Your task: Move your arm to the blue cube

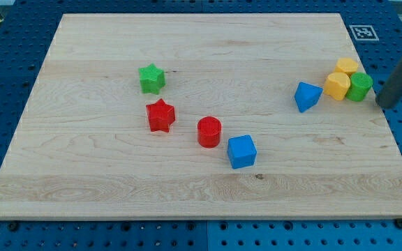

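1. One rod, no jaws: my tip (382, 104) sits at the frame's right edge, beside the green cylinder (359, 86).
2. Approach not begun; blue cube (241, 151) waits lower centre, calling for a long leftward, downward sweep.

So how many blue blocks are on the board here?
2. The blue cube sits bottom-centre, right of the red cylinder; a blue angular block lies right, beside the yellow blocks. None appear hidden.

Blue cube (241, 151), red star (160, 115), green star (151, 78), pale wooden board (103, 188).
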